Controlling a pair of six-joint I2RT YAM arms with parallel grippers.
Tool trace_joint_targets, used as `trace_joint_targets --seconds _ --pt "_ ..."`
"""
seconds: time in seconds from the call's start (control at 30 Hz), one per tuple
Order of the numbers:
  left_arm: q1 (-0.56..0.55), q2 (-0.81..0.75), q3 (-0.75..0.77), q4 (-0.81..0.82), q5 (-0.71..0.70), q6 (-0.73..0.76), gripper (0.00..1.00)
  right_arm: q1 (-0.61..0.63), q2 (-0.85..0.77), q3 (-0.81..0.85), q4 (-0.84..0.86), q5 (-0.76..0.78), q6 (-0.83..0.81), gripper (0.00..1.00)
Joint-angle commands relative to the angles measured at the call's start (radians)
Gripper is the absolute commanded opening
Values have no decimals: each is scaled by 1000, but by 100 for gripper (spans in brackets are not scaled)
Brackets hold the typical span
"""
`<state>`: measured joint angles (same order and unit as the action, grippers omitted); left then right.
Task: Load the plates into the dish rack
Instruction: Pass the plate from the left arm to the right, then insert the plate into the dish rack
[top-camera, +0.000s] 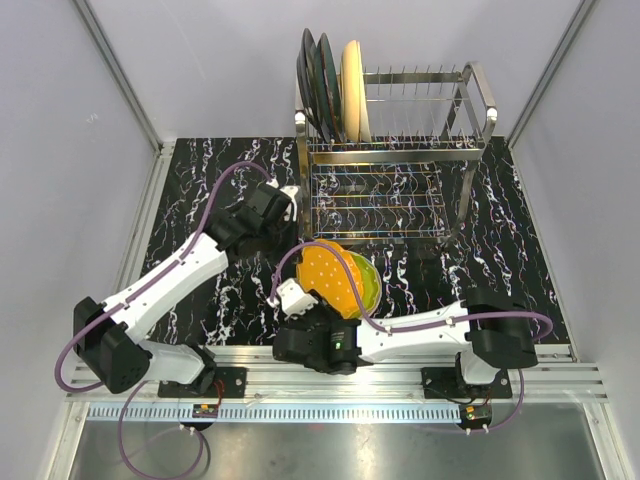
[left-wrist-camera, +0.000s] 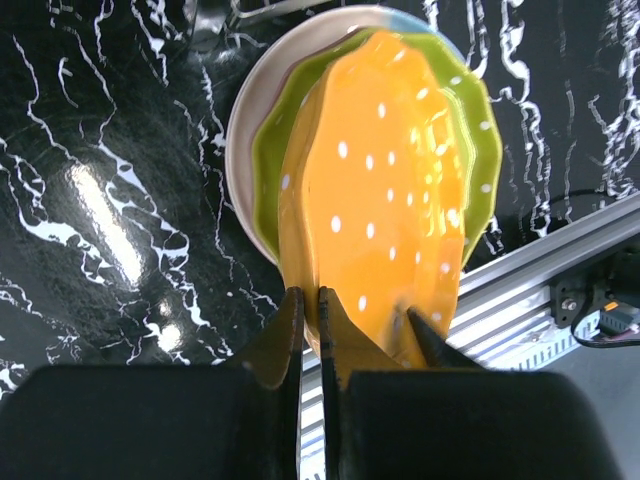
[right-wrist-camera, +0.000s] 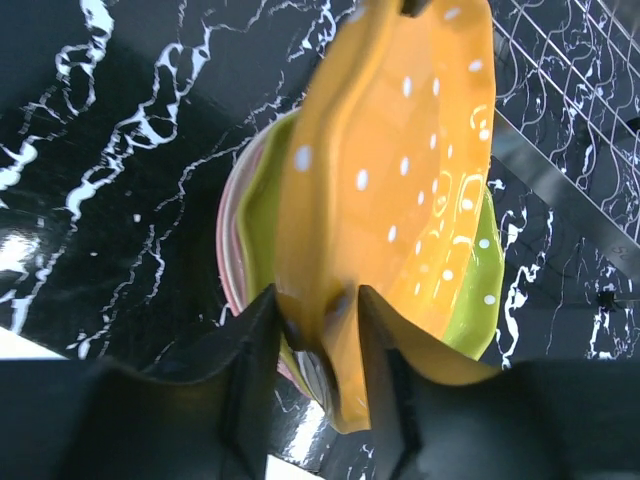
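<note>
The right end effector is closing on the orange plate, which tilts up off the green plate stacked beneath it on the desk. The left end effector has its fingers together on the rim of the orange plate. Three dark plates and a cream plate stand in the dish rack beyond. The stack is not yet loaded.

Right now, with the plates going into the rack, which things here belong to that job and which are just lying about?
Job: orange plate, green plate and pale plate under it, rack, three dark plates and cream plate already racked.
Just there: table, purple cables, front rail.
</note>
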<state>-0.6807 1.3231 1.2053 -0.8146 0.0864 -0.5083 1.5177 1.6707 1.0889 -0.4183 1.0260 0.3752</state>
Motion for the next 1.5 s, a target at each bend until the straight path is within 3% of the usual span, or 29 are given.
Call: trace_joint_targets --seconds 0.0,0.17,0.37,0.5,0.67,0.93,1.0,1.2,1.47 --pt "-3 -16 92 66 39 4 0 21 -6 42 -31 97 41 40" --pt "-3 10 108 68 38 5 0 39 -52 23 -39 100 76 30" --pt "-3 14 100 74 16 11 15 50 -143 -30 -10 94 107 20" --pt "-3 27 108 72 12 19 19 52 -200 -69 38 83 102 12" --pt "-3 34 119 83 10 22 25 52 -258 -106 70 69 97 6" --pt "-2 70 154 98 4 25 42 52 -388 -228 211 40 103 3" --pt "-2 85 166 97 0 27 51 52 -426 -254 240 34 96 3" --pt "1 76 201 118 -23 22 62 52 -502 -291 282 31 73 2" --pt "7 -21 165 232 -28 -2 99 52 -542 -313 338 43 7 1"
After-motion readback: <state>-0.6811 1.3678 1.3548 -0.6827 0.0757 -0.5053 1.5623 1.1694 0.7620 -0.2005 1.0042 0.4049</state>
